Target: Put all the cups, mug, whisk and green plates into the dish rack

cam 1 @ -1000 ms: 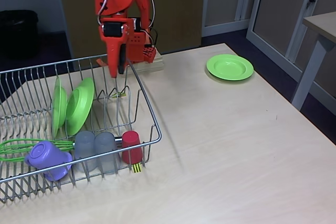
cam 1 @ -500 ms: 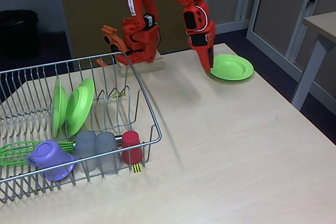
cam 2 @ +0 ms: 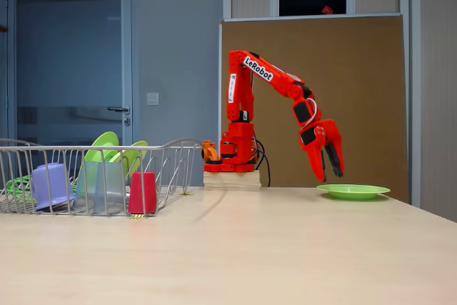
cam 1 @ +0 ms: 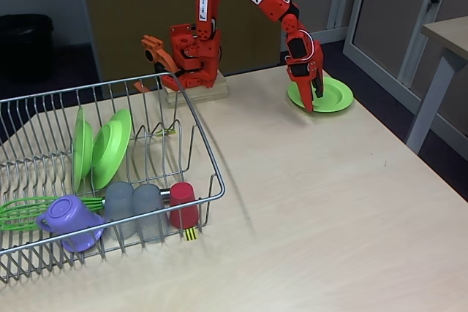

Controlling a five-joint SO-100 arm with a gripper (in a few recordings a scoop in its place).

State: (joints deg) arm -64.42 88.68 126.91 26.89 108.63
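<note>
One green plate (cam 1: pixel 325 94) (cam 2: pixel 353 191) lies flat on the table at the far right. My gripper (cam 1: pixel 314 100) (cam 2: pixel 330 175) hangs open just above its near-left rim, fingers pointing down, nothing between them. The dish rack (cam 1: pixel 208 158) (cam 2: pixel 71 149) stands at the left. In it two green plates (cam 1: pixel 82 147) (cam 1: pixel 111 147) stand on edge. Along its front lie the whisk (cam 1: pixel 18 210), the purple mug (cam 1: pixel 69 221) (cam 2: pixel 48 185), two grey cups (cam 1: pixel 118 206) (cam 1: pixel 148 210) and the red cup (cam 1: pixel 183 204) (cam 2: pixel 143 192).
The arm's base sits on a wooden block (cam 1: pixel 196 93) at the table's back edge. A second table (cam 1: pixel 446 42) stands off to the right and a black bin (cam 1: pixel 25 42) at the back left. Bare tabletop (cam 1: pixel 307 202) lies between rack and plate.
The arm has swung from above the dish rack across to the right and come down over the plate on the table. The purple mug and the whisk in the rack have shifted a little; the plates there have stayed put.
</note>
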